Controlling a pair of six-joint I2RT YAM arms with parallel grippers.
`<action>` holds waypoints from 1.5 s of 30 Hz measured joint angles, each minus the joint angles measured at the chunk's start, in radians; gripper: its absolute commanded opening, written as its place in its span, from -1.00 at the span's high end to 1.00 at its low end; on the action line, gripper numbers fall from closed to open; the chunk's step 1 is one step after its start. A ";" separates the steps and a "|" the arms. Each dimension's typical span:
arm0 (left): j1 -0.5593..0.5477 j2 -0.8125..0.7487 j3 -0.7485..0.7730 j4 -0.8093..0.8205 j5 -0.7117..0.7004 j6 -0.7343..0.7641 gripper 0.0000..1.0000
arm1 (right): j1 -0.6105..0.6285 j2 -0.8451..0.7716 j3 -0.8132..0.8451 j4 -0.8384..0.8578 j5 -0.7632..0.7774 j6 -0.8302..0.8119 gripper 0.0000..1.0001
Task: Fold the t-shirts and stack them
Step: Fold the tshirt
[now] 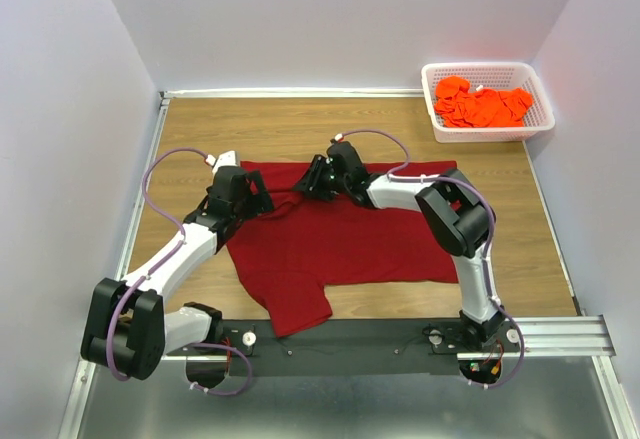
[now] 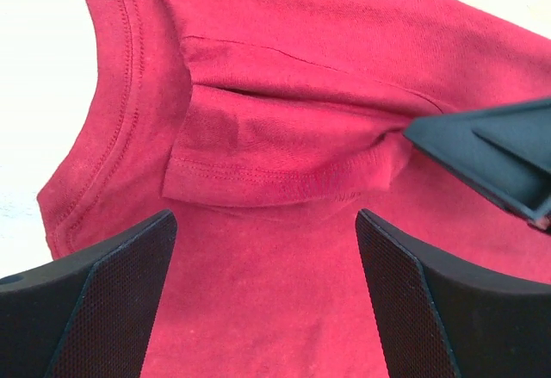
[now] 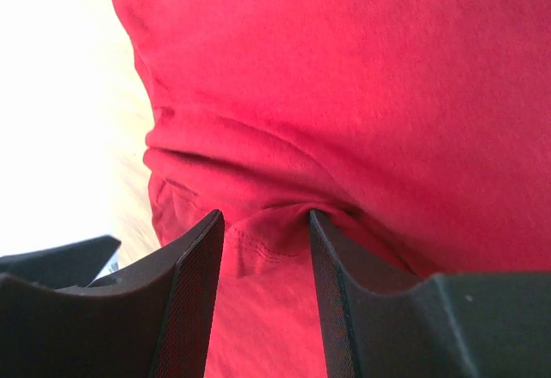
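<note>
- the maroon t-shirt (image 1: 330, 244) is spread on the wooden table (image 1: 555, 239) between the arms, with one sleeve (image 2: 275, 163) doubled back onto the body beside the collar (image 2: 120, 68).
- the right gripper (image 3: 263, 219) is drawn in on a raised ridge of that cloth at the far edge, its fingers still apart with no cloth pinched between them.
- the left gripper (image 2: 263, 223) is held just above the shirt, jaws wide apart, with nothing taken.
- the orange t-shirts (image 1: 482, 106) are heaped in the white mesh basket (image 1: 490, 134), well apart.
</note>
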 measured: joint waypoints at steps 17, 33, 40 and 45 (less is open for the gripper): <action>-0.051 0.039 0.000 0.015 0.061 0.013 -0.71 | 0.000 0.040 0.110 -0.050 0.029 -0.051 -0.05; -0.068 0.056 0.003 0.022 0.087 0.010 -0.54 | 0.000 0.032 0.173 -0.198 0.072 -0.270 -0.33; -0.192 0.126 0.110 0.000 -0.013 0.072 -0.70 | -0.016 -0.233 0.047 -0.299 0.198 -0.387 -0.96; -0.261 0.205 0.188 -0.011 -0.119 0.142 -0.72 | -0.066 -0.391 -0.051 -0.369 0.281 -0.429 -1.00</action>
